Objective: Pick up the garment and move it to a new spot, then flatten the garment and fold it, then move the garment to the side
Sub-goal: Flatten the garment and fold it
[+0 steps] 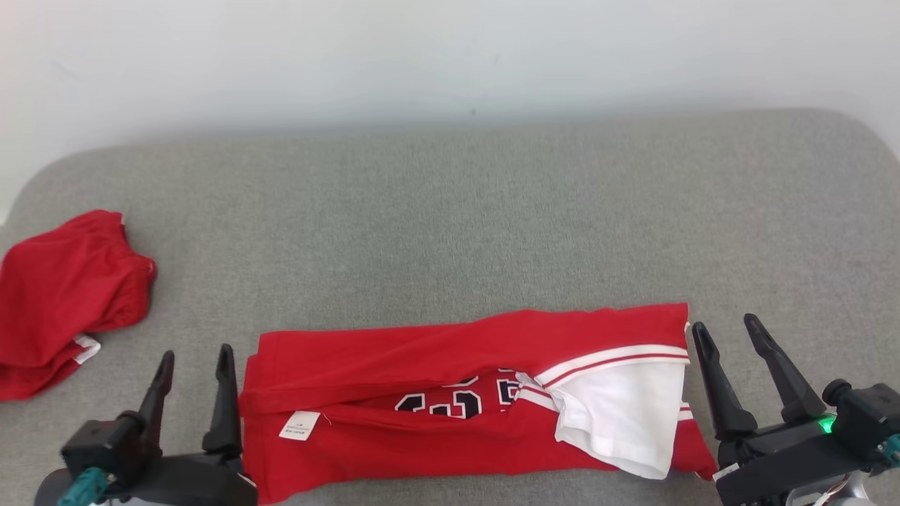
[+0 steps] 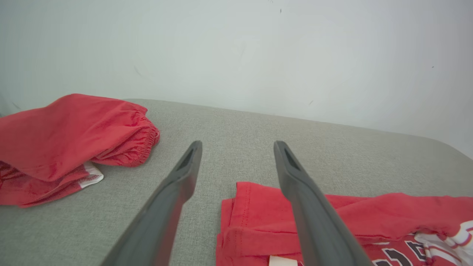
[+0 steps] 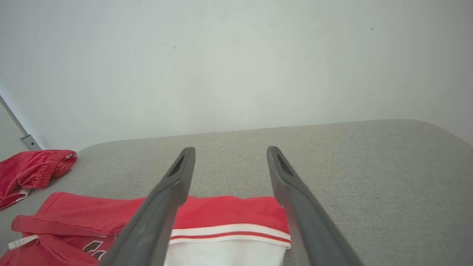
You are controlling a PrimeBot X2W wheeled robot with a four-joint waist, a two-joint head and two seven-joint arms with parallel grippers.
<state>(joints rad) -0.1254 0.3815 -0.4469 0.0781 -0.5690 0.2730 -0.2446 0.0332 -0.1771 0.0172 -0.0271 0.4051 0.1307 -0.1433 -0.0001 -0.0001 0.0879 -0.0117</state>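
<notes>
Lying between left claw (image 1: 196, 351) and right claw (image 1: 724, 322), both spread wide and empty: red garment (image 1: 422, 358), folded lengthwise into a band on grey cushion (image 1: 450, 211). Judged: relocation and flattening done, first fold made; further folding and sideways move outstanding.

On folded garment (image 1: 394, 358), dark lettering (image 1: 430, 406) largely covered by red flaps; characters not made out. Print on white label (image 1: 301, 425) too small to be read. At head view's left edge, second red cloth (image 1: 63, 295) cut off. Body of left gripper (image 1: 196, 351) clipped by bottom edge; body of right gripper (image 1: 724, 322) clipped at bottom right corner. Folded garment truncated by bottom edge in both wrist views.
</notes>
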